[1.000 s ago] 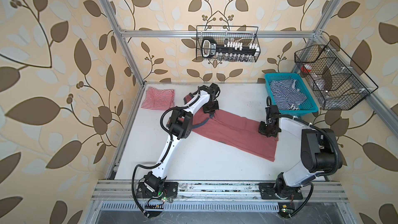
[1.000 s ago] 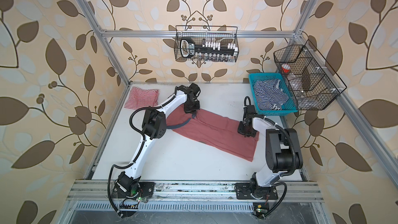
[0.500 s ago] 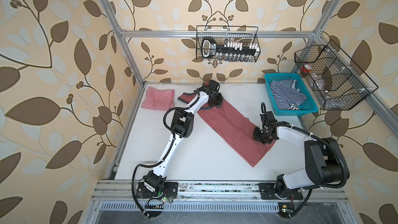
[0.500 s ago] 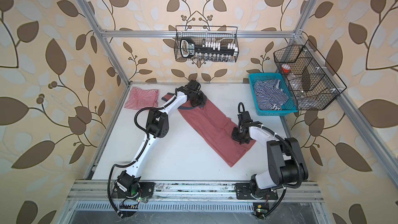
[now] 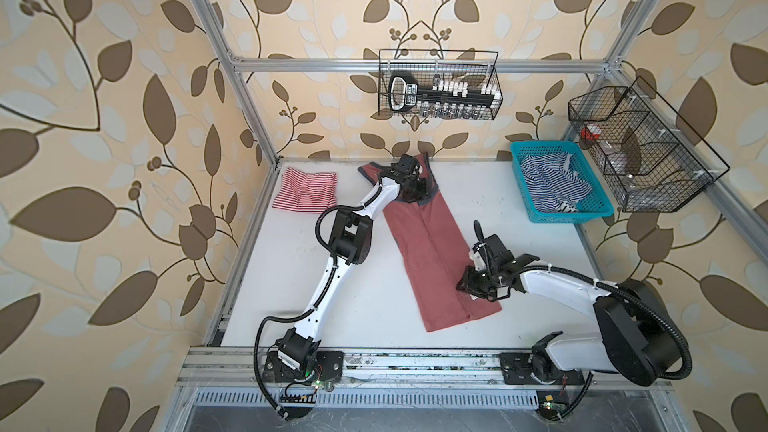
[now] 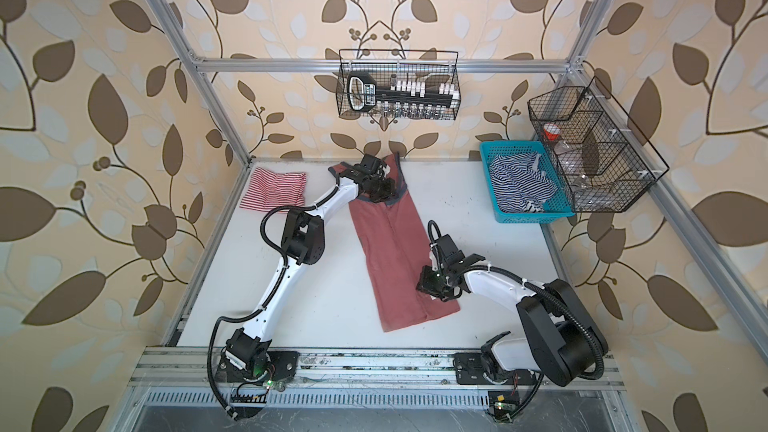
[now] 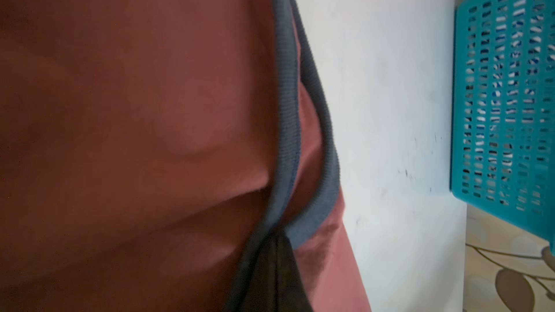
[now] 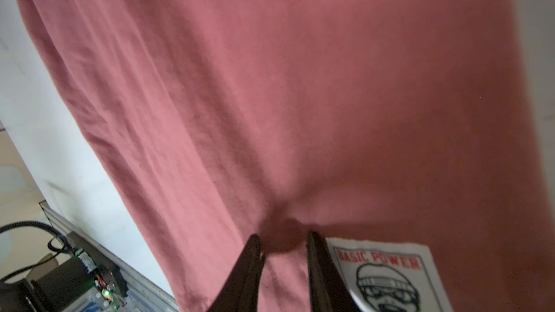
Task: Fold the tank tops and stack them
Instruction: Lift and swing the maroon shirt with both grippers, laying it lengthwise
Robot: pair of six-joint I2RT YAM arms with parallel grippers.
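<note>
Top views, left gripper (image 5: 413, 189) (image 6: 380, 191): in both top views I see it down on the neck end of the dusty red tank top (image 5: 432, 251) (image 6: 395, 251), jaws closed on the cloth.
Top views, right gripper (image 5: 463, 284) (image 6: 424, 284): in both top views it sits at the hem end of the same top; I cannot read the jaw gap from here.
Top views, table (image 5: 353, 305) (image 6: 324, 305): the dusty red tank top lies on it as one long strip, from the left jaws to just past the right jaws.
Top views, striped tank top (image 5: 305, 191) (image 6: 274, 189): folded flat, near the left jaws, on the side away from the right jaws.
Top views, teal basket (image 5: 569, 216) (image 6: 536, 217): well apart from both jaws, holding blue-and-white striped cloth (image 5: 544, 178) (image 6: 515, 182).
Left wrist, jaws: the navy trim (image 7: 288, 85) runs into the two dark fingers, pressed together; I read the jaws as clamped on the dusty red tank top.
Left wrist, surroundings: bare table lies beside the gripped edge, and the teal basket stands beyond it.
Right wrist, jaws: the two fingers (image 8: 252, 253) stand apart, with a small pucker of red cloth just ahead of the tips.
Right wrist, white label (image 8: 387, 274): printed "BASIC POWER", on the cloth just beside one finger.
</note>
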